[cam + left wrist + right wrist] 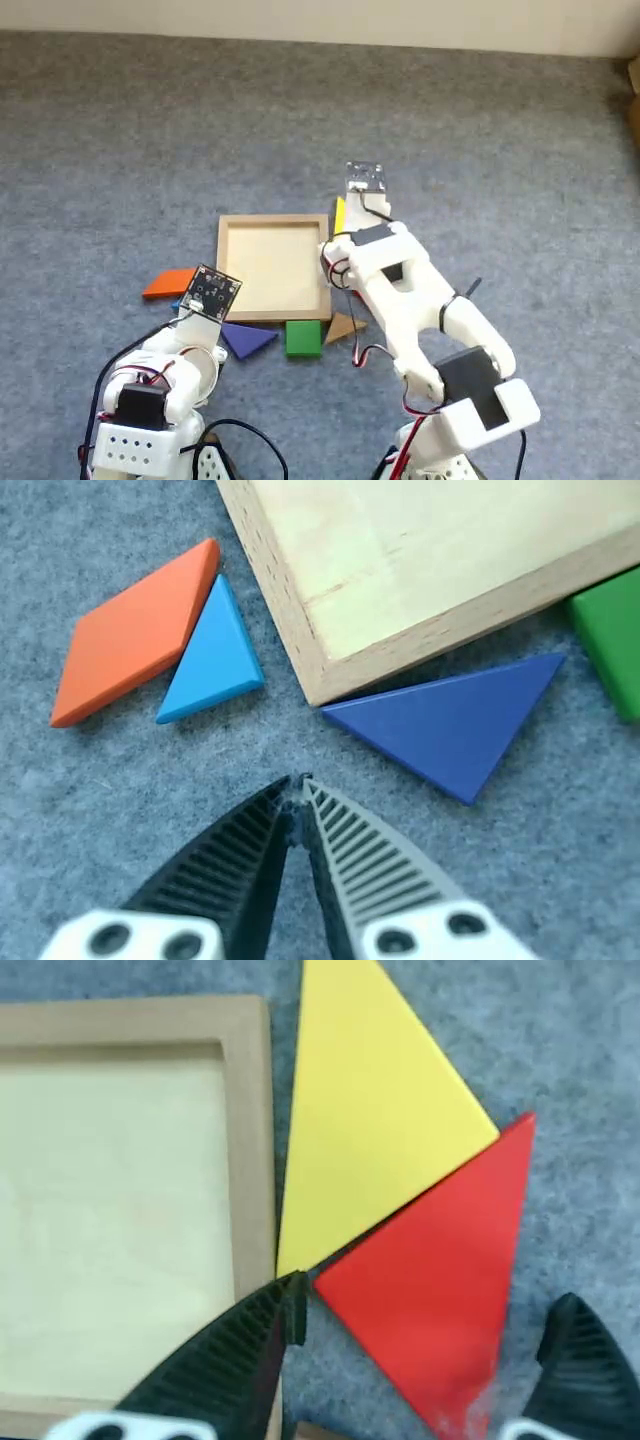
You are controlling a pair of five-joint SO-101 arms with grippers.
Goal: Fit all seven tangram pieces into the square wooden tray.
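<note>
The square wooden tray (272, 220) lies with nothing in it. My right gripper (432, 1320) stands open beside the tray's right rim (250, 1140), its fingers straddling a red triangle (440, 1260) on the carpet. A large yellow triangle (370, 1120) touches the red one. My left gripper (300, 780) is shut and holds nothing, just off the tray's near left corner (318, 675). Ahead of it lie an orange parallelogram (135, 630), a light blue triangle (212, 655) and a dark blue triangle (450, 720). A green square (303, 338) and a brown triangle (345, 326) sit along the tray's near edge.
All of it rests on grey carpet (480, 150), with free room beyond and to both sides of the tray. The right arm's white body (420, 300) hangs over the carpet by the tray's right side, and its cables (370, 355) trail near the brown triangle.
</note>
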